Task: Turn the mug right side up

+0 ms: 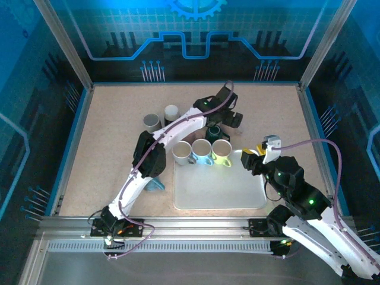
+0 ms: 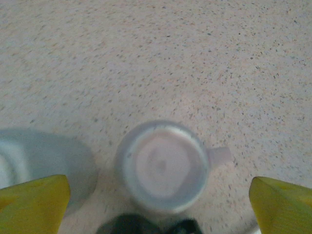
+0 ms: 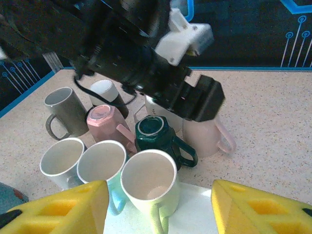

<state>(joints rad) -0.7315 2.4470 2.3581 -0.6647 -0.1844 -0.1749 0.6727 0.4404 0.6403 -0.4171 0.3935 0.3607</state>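
Now, the upside-down pale mug [image 2: 163,165] sits low centre in the left wrist view, base up on the speckled counter [image 2: 146,58], stubby handle [image 2: 220,155] pointing right. Left fingers [image 2: 34,202] spread wide either side, holding nothing; right fingers [image 3: 258,209] parted too, empty. Looks like glazed ceramic: rigid, slick, chippable, some heft. Best pinch across the round wall, clear of the handle.

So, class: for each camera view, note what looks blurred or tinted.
Top external: blue cast on the back wall. Left wrist: the pale mug looks soft. Right wrist: the yellow pincer fingers blur near the lens, the mugs look sharp.
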